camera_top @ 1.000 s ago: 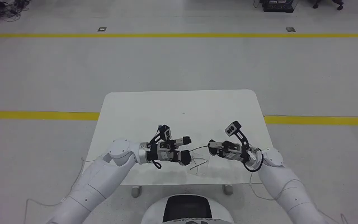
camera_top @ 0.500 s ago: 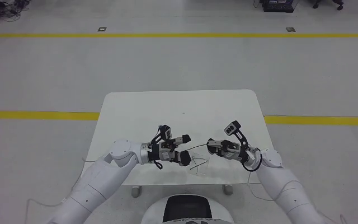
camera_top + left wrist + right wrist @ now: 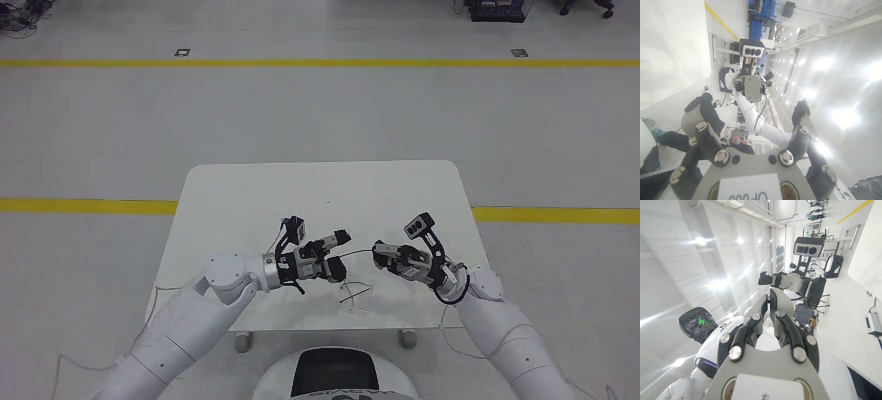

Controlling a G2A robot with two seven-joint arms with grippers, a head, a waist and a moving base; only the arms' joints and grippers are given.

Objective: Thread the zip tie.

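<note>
Two tools hang over the table (image 3: 250, 200), left tool (image 3: 340, 253) spread open and empty, right tool (image 3: 380, 254) pinched shut, the zip tie (image 3: 351, 292) seemingly held in its tips and reaching toward the left tool, so I judge threading undone.

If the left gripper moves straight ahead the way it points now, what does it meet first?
Most likely the zip tie held by the right gripper, which faces the left gripper head-on; how far apart is unclear.

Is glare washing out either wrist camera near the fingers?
Left wrist view: ceiling lights flare and haze behind the open left gripper. Right wrist view: starburst flares, clear of the right gripper. Top view: even light on the table.
</note>
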